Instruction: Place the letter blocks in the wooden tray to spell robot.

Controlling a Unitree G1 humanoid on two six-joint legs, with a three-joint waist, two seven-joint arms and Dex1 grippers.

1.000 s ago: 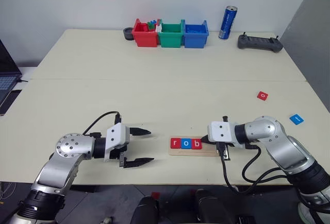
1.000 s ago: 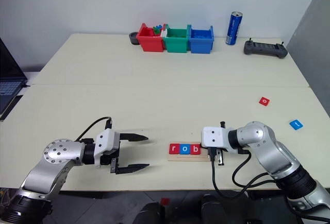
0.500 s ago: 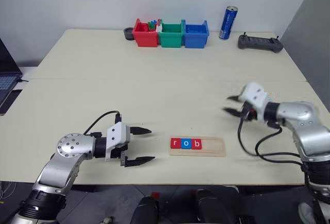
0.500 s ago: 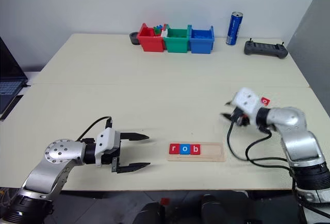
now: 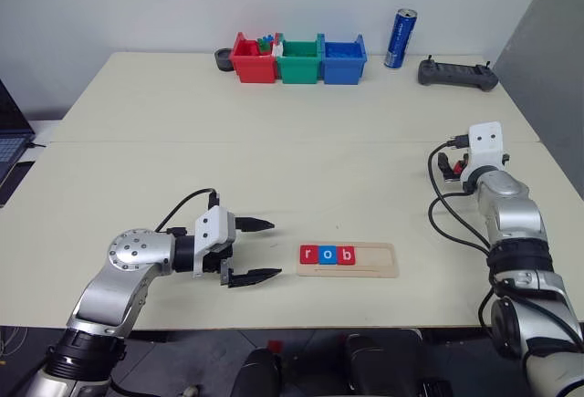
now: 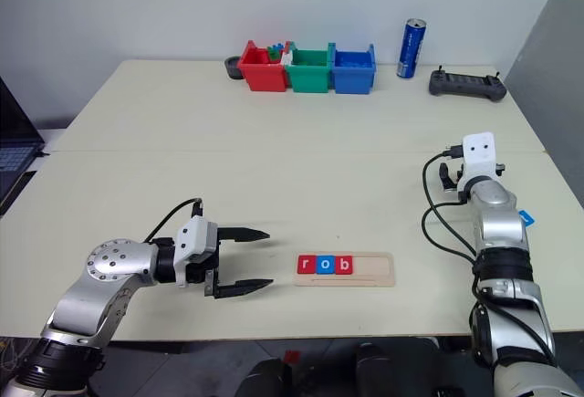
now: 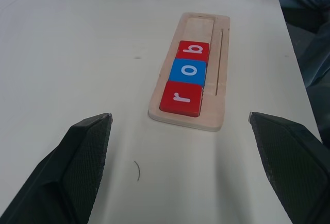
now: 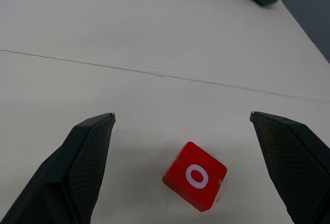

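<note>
This looks like a robotics lab or test room: a wide cream-coloured table (image 5: 274,141) stands against a bare white wall (image 5: 182,5), carrying a row of red, green and blue plastic bins (image 5: 299,59), a dark grey handheld controller (image 5: 457,74) and a blue drinks can (image 5: 399,39), with an open laptop (image 5: 9,137) at its left edge

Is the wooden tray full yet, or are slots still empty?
Partly filled. The wooden tray holds three letter blocks, r, o, b, at one end; the remaining stretch shows bare wood.
</note>
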